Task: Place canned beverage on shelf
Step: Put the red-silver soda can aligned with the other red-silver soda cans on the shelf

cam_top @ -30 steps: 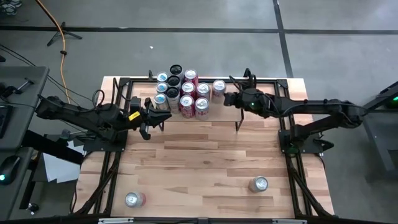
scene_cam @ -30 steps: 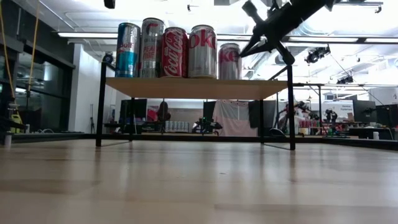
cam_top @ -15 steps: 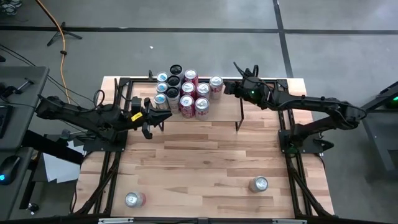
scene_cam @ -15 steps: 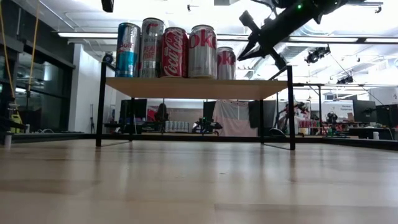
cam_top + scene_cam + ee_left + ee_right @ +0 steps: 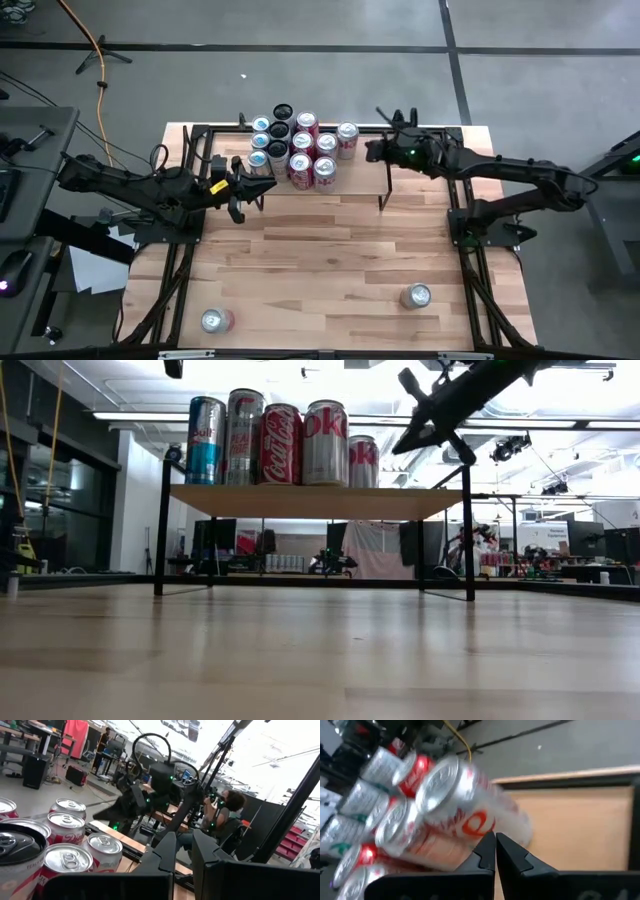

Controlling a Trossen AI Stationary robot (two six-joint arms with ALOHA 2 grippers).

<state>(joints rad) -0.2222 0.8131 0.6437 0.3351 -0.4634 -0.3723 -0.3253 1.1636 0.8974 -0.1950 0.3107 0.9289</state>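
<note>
- Just ahead of my right tool [image 5: 374, 150], the newest can [image 5: 347, 140] stands upright on the shelf [image 5: 316, 501], at the open end of the can cluster [image 5: 293, 150].
- My right tool is pinched narrow and holds nothing; it sits near that can.
- My left tool [image 5: 238, 200] is also closed and empty, waiting by the cluster's other side.
- Risk, as I judge it: a sideways swing of my right tool could clip the can and topple it off the shelf onto the bench [image 5: 330, 250].

Both arms are dark, slim and jointed — the left arm [image 5: 130, 185] wears a small yellow tag near its wrist, the right arm [image 5: 500, 170] a tiny green light, black cables looping alongside.
</note>
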